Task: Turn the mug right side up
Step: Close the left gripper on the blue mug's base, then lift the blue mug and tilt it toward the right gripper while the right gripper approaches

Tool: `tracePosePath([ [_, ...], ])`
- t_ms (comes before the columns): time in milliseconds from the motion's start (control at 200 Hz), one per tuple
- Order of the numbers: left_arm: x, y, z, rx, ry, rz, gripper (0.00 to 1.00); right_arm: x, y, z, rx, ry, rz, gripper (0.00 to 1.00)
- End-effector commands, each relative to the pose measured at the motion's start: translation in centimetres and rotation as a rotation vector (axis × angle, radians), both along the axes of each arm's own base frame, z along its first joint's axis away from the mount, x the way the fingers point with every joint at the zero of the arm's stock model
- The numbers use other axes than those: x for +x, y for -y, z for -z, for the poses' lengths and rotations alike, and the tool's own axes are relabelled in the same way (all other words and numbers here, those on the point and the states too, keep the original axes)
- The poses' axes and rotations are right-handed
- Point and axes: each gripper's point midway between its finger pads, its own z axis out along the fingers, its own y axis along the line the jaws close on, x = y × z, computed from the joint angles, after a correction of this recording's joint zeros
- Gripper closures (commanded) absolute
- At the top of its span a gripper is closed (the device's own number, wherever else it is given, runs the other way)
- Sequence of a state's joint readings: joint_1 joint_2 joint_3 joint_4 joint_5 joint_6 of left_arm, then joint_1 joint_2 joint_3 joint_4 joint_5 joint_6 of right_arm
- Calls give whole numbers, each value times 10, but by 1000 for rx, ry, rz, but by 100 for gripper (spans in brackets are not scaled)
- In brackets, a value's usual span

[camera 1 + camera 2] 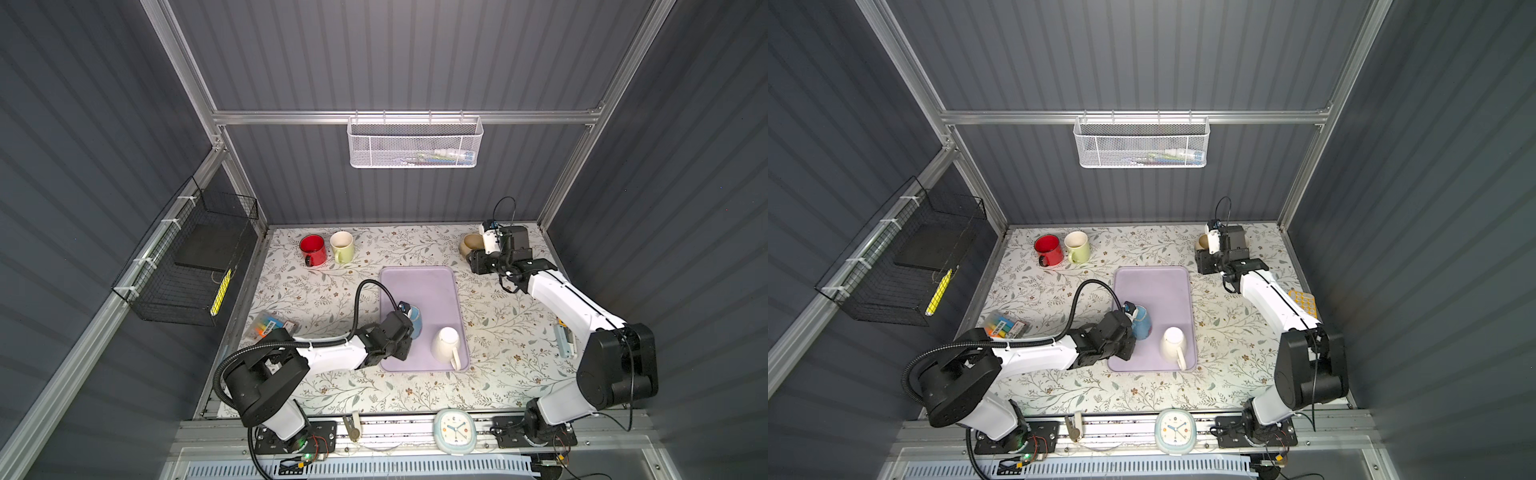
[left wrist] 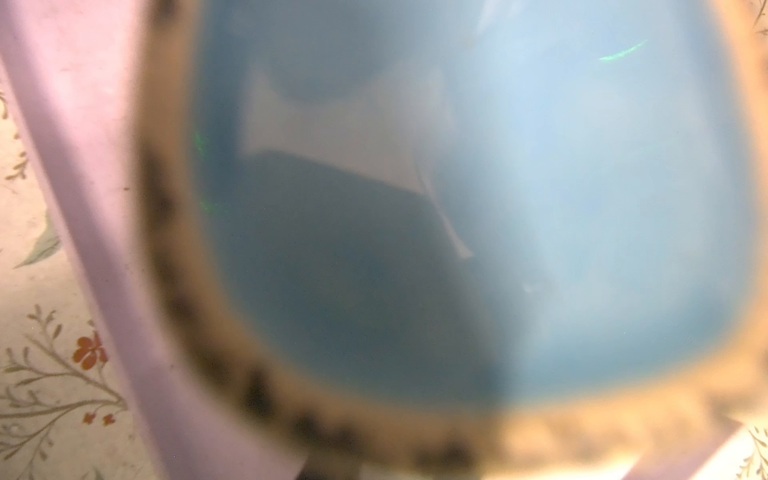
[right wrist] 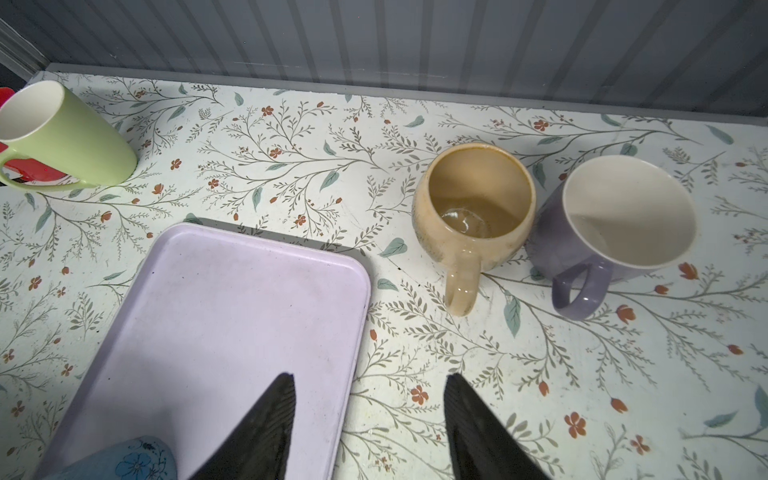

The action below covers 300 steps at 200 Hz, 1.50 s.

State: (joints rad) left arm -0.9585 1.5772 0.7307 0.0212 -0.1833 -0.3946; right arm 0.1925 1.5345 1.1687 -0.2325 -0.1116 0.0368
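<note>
**Left Gripper at Blue Mug: Visibility Limits**

The lilac tray (image 1: 419,286) occupies the centre of both top views. The blue mug (image 1: 1142,324) is at the tray's left side, lower centre of frame. It is partly covered by the left gripper (image 1: 1127,334), so any grip cannot be determined. The left wrist view shows only the mug's blurred interior (mouth facing the lens). The right gripper (image 3: 370,376), upper right in the top views, has its fingers apart and holds nothing. Its wrist view crops the mug at lower left.
</note>
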Motion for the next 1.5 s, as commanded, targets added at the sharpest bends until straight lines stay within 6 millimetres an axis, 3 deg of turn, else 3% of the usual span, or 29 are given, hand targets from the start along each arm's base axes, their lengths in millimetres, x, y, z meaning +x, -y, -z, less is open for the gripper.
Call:
tracePosePath([
  [0, 3, -1, -11, -29, 40, -2, 78, -5, 4, -1, -16, 4, 6, 41],
  [235, 3, 1, -17, -46, 49, 2, 82, -7, 5, -1, -15, 4, 9, 41],
  [660, 10, 8, -48, -94, 116, 26, 85, -10, 8, 0, -21, 6, 16, 41],
  [1241, 34, 19, -134, -263, 223, 75, 85, -14, 19, 2, 81, 4, 31, 40],
  [1496, 55, 26, -177, -353, 280, 130, 86, -21, 10, 3, 198, 11, -50, 40],
])
